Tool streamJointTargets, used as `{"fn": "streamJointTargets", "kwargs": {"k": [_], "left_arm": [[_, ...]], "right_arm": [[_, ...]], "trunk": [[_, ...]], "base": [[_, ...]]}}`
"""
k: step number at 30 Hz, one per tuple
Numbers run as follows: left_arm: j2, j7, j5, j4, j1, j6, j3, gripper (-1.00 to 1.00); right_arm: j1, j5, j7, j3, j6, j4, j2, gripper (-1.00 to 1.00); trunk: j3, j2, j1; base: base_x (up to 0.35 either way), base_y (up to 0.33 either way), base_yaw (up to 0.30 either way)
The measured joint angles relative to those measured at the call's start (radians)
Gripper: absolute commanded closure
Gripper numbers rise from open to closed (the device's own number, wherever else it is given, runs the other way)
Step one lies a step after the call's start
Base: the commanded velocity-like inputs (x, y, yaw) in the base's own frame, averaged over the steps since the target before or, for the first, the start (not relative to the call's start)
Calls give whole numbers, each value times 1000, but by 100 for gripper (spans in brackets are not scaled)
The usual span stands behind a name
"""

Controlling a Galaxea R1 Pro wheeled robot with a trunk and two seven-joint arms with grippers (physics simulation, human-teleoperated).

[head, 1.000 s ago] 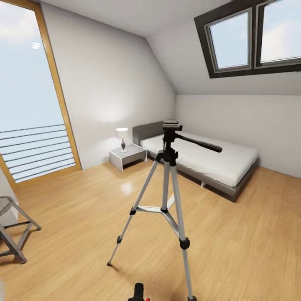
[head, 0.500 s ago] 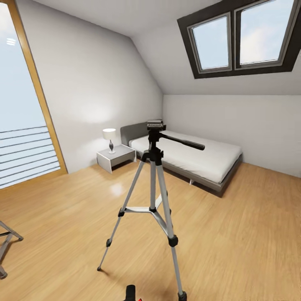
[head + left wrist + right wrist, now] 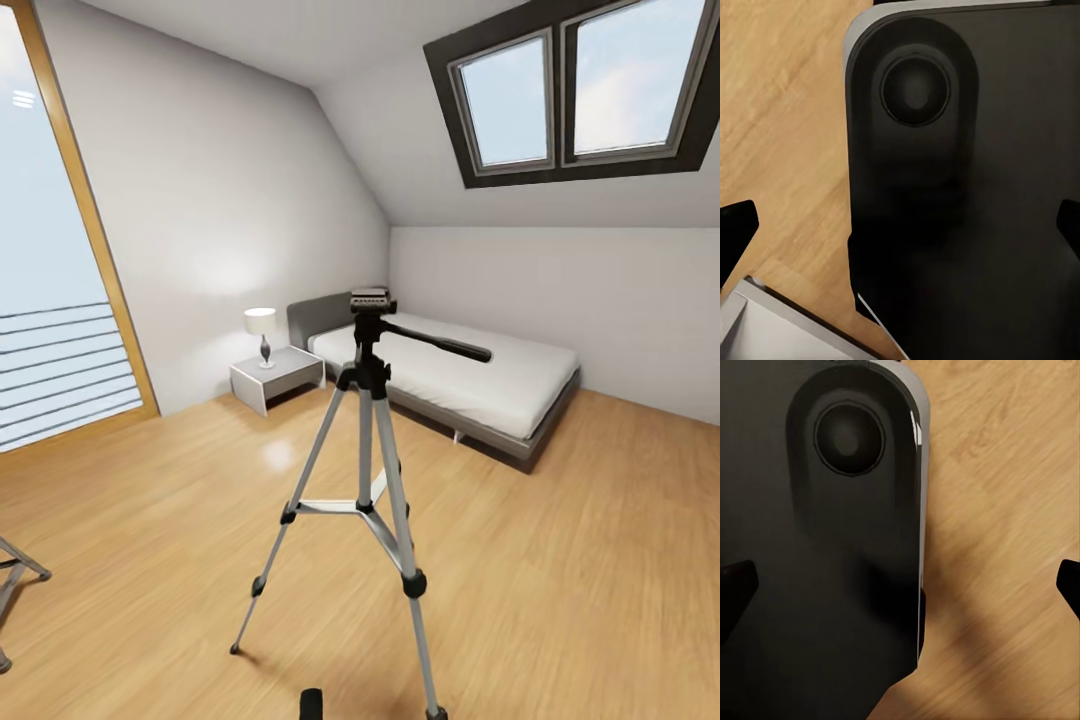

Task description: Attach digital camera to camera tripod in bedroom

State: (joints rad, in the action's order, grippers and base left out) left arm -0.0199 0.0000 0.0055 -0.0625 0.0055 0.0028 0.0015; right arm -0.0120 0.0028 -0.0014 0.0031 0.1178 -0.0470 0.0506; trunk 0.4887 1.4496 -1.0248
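Since half a second ago my head view has barely shifted; the red-tipped black object at its bottom edge has sunk until just a black tip (image 3: 312, 703) shows. Camera tripod (image 3: 370, 480) stands upright on the wood floor (image 3: 560, 560) directly ahead of me, pan handle (image 3: 440, 345) pointing right, top plate bare. Bed (image 3: 470, 385) and nightstand (image 3: 277, 378) with lamp (image 3: 261, 333) sit behind it. Both wrist views look down past the robot's dark base (image 3: 967, 187) at floor; fingertips (image 3: 735, 232) at opposite frame edges, so left gripper (image 3: 900, 232) and right gripper (image 3: 900, 589) are spread wide.
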Motion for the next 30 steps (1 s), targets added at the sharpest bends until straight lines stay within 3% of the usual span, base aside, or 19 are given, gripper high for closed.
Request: {"fn": "streamJointTargets", "kwargs": {"k": [12,30], "left_arm": [[0,0,0,0,0,0,0,-100],[0,0,0,0,0,0,0,-100]], "right_arm": [[0,0,0,0,2,0,0,-100],[0,0,0,1,3,0,0,-100]], "trunk": [[0,0,0],[0,0,0]], "base": [[196,36,0],[17,3,0]]}}
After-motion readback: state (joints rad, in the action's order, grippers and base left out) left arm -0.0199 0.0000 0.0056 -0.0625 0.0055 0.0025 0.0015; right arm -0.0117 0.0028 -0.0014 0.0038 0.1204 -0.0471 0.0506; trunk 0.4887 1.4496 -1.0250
